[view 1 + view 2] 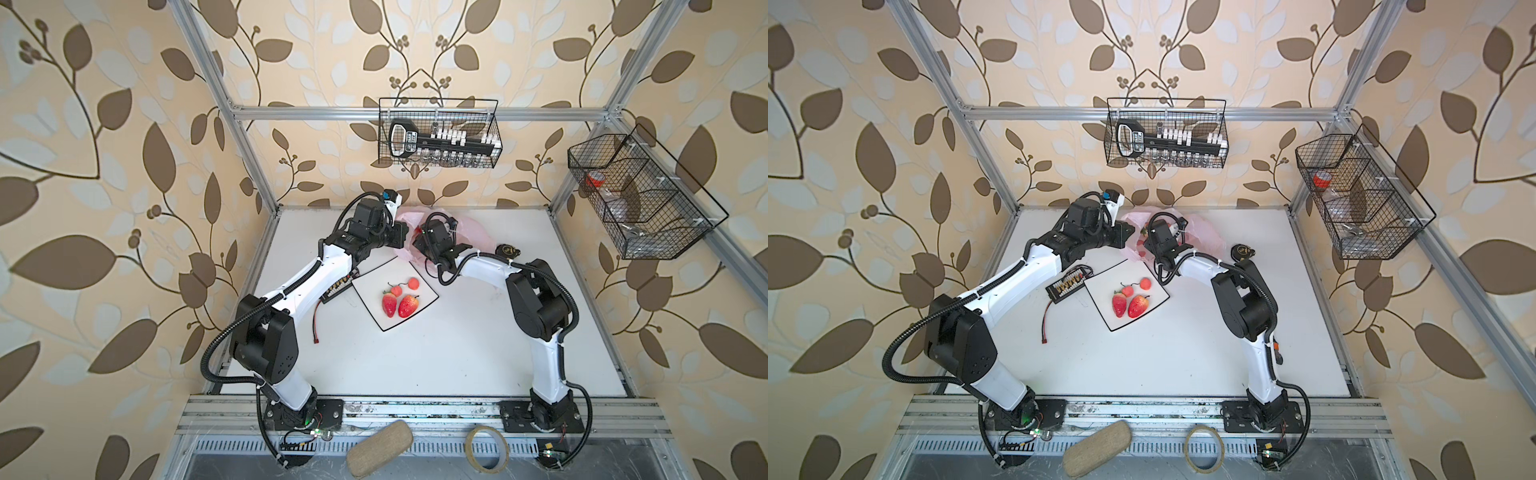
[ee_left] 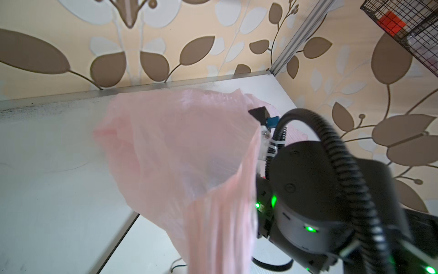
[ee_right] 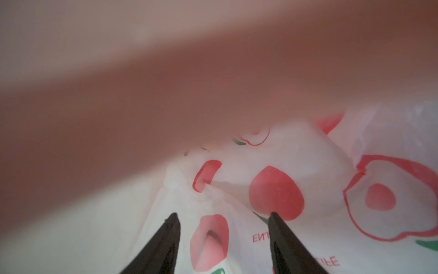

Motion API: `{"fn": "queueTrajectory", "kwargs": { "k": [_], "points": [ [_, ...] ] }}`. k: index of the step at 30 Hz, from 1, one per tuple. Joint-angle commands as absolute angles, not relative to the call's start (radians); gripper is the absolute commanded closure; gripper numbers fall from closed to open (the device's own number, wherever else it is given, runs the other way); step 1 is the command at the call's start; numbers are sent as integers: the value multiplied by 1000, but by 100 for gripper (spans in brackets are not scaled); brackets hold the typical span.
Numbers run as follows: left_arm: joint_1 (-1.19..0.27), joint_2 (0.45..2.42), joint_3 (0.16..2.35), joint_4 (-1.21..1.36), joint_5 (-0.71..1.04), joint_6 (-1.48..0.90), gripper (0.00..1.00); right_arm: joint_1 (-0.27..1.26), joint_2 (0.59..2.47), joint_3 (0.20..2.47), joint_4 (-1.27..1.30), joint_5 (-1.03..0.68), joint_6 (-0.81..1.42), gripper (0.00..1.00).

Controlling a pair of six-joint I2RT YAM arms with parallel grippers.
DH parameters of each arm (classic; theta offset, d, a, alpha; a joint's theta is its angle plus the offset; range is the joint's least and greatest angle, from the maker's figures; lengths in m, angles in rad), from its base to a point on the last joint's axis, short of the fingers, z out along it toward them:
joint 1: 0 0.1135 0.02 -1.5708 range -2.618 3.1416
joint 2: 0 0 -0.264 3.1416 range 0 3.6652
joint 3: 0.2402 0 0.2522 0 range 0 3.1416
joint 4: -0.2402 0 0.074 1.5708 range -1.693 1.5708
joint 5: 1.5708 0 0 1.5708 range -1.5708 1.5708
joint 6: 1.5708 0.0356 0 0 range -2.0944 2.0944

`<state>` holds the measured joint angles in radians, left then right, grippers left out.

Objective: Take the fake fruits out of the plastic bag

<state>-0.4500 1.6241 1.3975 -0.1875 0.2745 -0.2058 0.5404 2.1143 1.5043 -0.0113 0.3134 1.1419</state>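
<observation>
room: a booth lined with beige wallpaper (image 1: pixel 83 166) printed with big brown leaves, cornered by an aluminium frame (image 1: pixel 415 112).
back basket (image 1: pixel 438 133): black wire, hung from the frame's rear bar, holding a black-and-white tool (image 1: pixel 415 141).
side basket (image 1: pixel 640 195): black wire on the right-hand wall, split into compartments, something red in the far one.
table (image 1: pixel 457 353): white and matte, a metal rail (image 1: pixel 415 409) along its near edge.
plate (image 1: pixel 424 296): white, square, dark-rimmed, set cornerwise near the table's middle.
strawberries (image 1: pixel 408 306): two, side by side on the plate.
cherries (image 1: pixel 413 283): two, stemmed, on the plate just behind the strawberries.
bag (image 1: pixel 473 232): pink and crinkled at the table's far side, just past the plate's far corner; what lies inside cannot be told.
left gripper (image 1: pixel 405 236): closed on the bag's rim, which rises toward it in a gathered strand in the left wrist view.
right gripper (image 3: pixel 223 213): down inside the bag, fingers apart with nothing between them, above red printed shapes (image 3: pixel 276 192).
board (image 1: pixel 338 289): small, black, wired, just beside the plate's left corner.
pad (image 1: pixel 379 448): tan, oblong, in front of the rail.
tape ring (image 1: pixel 487 449): near the pad, also in front of the rail.
</observation>
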Motion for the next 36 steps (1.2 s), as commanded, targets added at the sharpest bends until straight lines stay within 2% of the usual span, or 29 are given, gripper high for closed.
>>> {"fn": "queueTrajectory", "kwargs": {
  "k": [1,16,28,36],
  "points": [
    [-442,1574,1440,-171,339,-168,100,531,2171,1550,19,355,1267,38],
    [-443,1597,1481,-202,447,-112,100,508,2337,1724,1,406,1508,29],
    [-516,1679,1620,-192,638,-79,100,462,2266,1603,39,401,1438,20],
    [-563,1730,1690,-198,813,-65,100,461,2322,1656,40,351,1453,16]
  ]
}}
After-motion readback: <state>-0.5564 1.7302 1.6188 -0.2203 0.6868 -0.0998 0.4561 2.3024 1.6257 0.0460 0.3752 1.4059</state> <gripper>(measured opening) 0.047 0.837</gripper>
